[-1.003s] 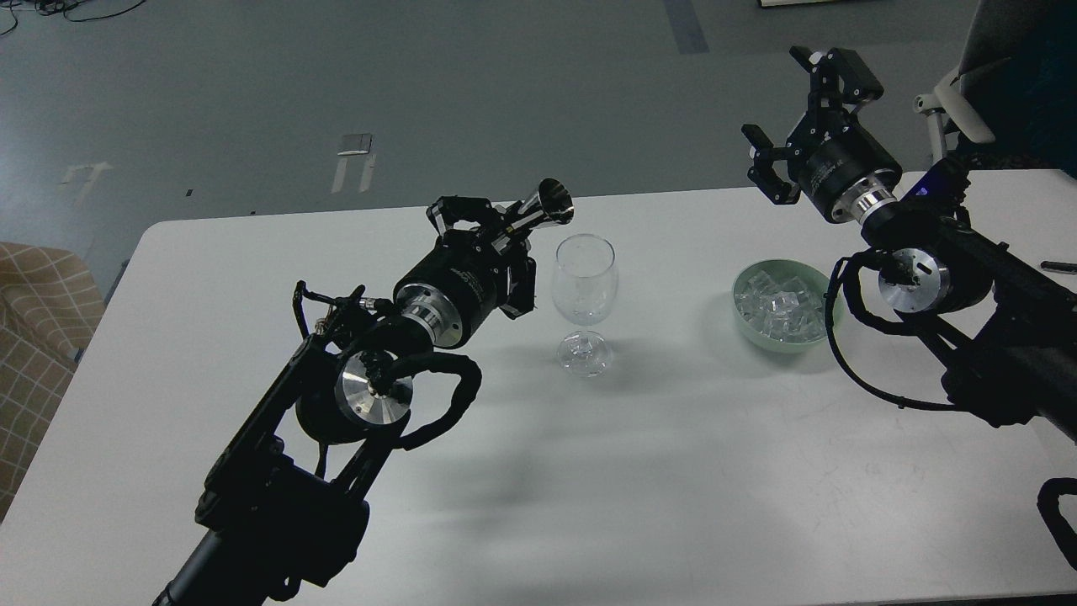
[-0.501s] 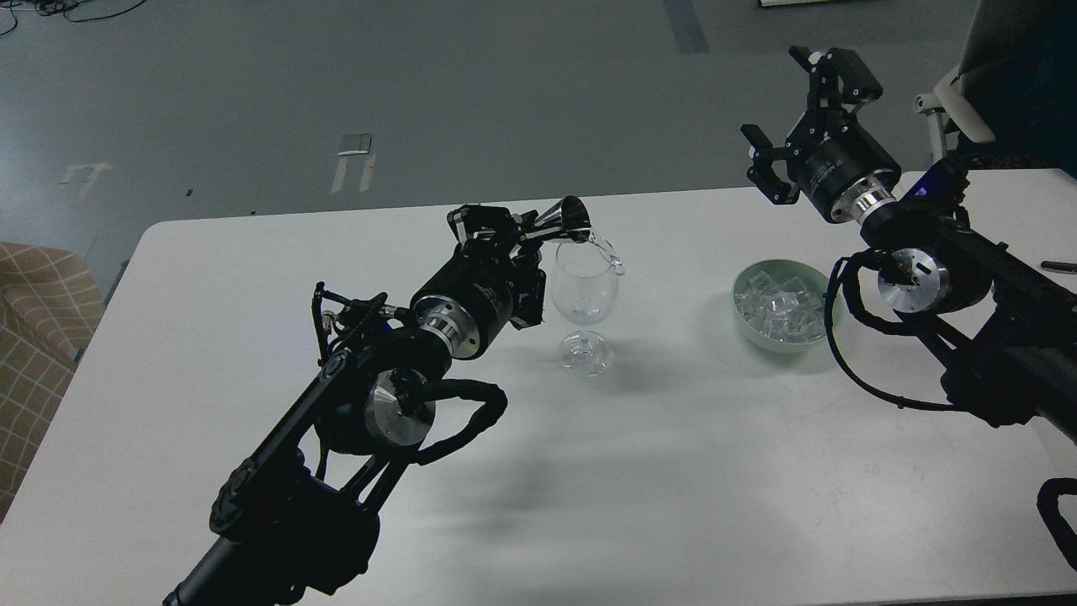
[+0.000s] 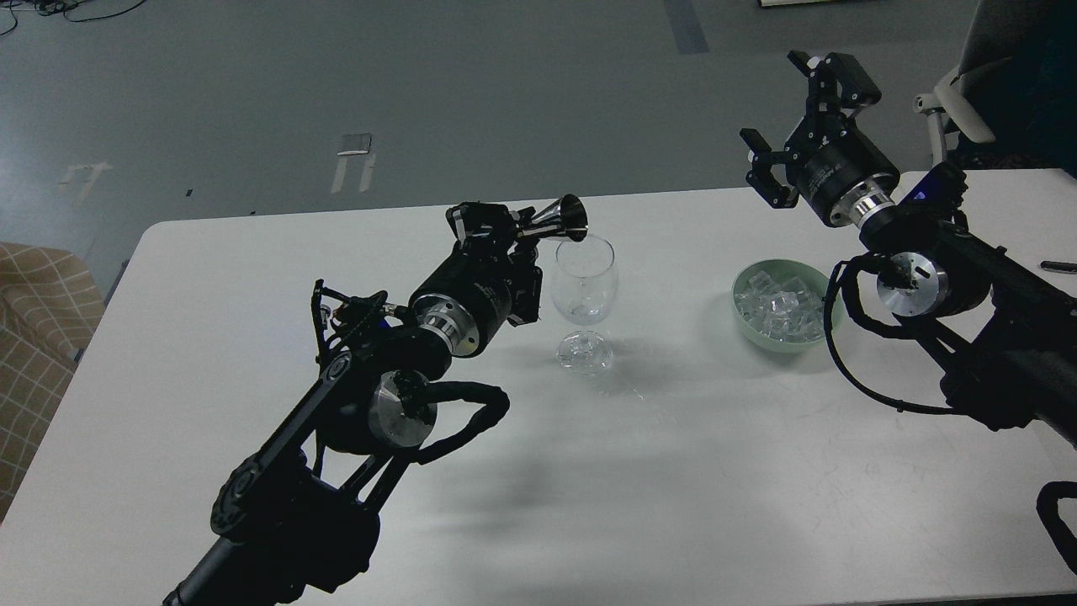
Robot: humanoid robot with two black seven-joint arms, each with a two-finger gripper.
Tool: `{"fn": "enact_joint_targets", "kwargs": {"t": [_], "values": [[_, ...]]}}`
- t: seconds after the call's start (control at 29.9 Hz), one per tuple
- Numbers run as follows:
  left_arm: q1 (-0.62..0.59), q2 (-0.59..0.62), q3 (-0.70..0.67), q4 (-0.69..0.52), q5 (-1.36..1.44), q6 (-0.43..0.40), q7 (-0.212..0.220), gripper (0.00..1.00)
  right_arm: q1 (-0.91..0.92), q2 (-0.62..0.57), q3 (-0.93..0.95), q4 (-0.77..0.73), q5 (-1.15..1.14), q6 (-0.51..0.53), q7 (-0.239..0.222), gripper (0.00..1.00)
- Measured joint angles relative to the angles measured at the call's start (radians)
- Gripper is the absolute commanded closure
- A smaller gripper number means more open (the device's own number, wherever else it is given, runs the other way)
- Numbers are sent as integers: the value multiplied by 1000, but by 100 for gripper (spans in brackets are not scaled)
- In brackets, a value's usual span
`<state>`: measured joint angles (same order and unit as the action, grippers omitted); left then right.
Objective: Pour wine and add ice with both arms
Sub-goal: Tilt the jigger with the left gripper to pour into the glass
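Observation:
A clear stemmed wine glass [image 3: 583, 290] stands upright mid-table. My left gripper [image 3: 503, 225] is shut on a shiny metal jigger [image 3: 559, 220], tipped sideways with its mouth at the glass's left rim. Ice [image 3: 778, 307], several small clear cubes, fills a pale green bowl [image 3: 829, 313] to the right of the glass. My right gripper [image 3: 795, 126] is open and empty, raised above and behind the bowl.
The white table [image 3: 656, 471] carries the glass and bowl. A tan checked cushion [image 3: 38, 337] sits off the left edge. A chair [image 3: 968, 101] stands at the back right. A dark object [image 3: 1058, 267] lies at the right table edge.
My left gripper moved slightly right, bringing the already tipped jigger closer to the glass's rim and turning it a little. The right gripper barely moved.

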<state>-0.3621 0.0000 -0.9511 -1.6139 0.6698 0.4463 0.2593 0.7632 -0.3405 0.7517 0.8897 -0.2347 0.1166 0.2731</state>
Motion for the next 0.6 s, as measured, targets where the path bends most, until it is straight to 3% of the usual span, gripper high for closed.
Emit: {"fn": "enact_joint_targets", "kwargs": {"t": [0.6], "values": [[0,0,51,0,189,-14,-5,88,-1,0,0,1,0,0,1,0]]}}
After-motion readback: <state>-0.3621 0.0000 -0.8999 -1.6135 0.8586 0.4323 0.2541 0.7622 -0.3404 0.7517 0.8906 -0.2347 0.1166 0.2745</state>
